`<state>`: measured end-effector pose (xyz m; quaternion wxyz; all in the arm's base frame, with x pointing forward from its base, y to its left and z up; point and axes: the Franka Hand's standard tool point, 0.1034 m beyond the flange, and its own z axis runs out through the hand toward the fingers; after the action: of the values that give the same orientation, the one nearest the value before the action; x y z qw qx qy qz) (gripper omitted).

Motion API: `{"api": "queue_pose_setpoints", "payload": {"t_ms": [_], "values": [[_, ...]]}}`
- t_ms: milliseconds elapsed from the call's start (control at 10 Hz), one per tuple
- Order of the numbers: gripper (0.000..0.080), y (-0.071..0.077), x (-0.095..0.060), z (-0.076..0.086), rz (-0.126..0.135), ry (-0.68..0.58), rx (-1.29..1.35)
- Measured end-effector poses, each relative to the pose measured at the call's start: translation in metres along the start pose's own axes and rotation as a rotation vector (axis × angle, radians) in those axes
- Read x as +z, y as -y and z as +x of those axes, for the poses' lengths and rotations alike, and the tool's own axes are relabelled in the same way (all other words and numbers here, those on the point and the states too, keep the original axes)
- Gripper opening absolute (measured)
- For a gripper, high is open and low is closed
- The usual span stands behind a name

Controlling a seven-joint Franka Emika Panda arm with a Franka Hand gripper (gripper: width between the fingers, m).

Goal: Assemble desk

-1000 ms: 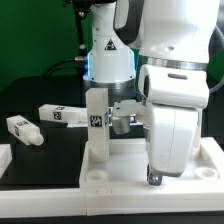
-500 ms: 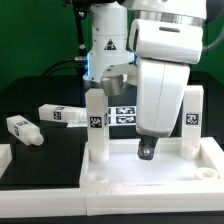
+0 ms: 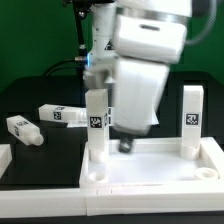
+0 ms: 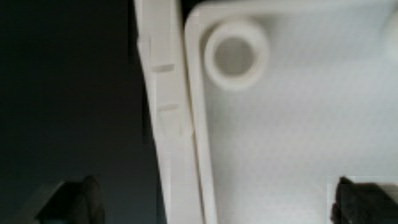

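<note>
The desk panel [image 3: 170, 170] is laid flat. On it are stood the left upright leg [image 3: 97, 125] and right upright leg [image 3: 190, 115] (the exterior view's sides), apparently socketed. Off the panel, toward the exterior view's left, the nearer loose leg [image 3: 60, 115] and farther loose leg [image 3: 22, 128] are laid. Above the panel the gripper [image 4: 217, 200] is held, fingers [image 4: 71, 200] spread wide, nothing gripped.

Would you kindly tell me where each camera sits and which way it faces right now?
Exterior view: off the arm, looking across the table slightly downward at the panel and upright legs; the arm fills the middle.
Wrist view: on the wrist, looking down at the panel's rim and a socket; both fingertips show.
Shared: the panel and the open gripper.
</note>
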<state>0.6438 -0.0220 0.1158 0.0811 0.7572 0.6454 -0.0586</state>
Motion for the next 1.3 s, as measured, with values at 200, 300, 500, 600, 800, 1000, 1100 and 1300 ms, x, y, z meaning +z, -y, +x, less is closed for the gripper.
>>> {"api": "queue_pose_setpoints", "payload": {"t_ms": [200, 300, 500, 600, 800, 1000, 1100, 1300], "values": [[0.0649, 0.004, -0.017, -0.032, 0.043, 0.023, 0.054], [0.0649, 0.004, -0.018, -0.028, 0.041, 0.022, 0.085], [0.0649, 0.005, -0.015, -0.03, 0.045, 0.024, 0.098], [0.0649, 0.005, -0.015, -0.029, 0.045, 0.023, 0.176], [0.0649, 0.019, -0.019, -0.045, 0.063, 0.008, 0.353], [0.0649, 0.066, -0.025, -0.093, 0.117, -0.011, 0.493], [0.0649, 0.074, -0.027, -0.104, 0.125, -0.009, 0.593], [0.0649, 0.069, -0.027, -0.097, 0.121, -0.006, 0.604]]}}
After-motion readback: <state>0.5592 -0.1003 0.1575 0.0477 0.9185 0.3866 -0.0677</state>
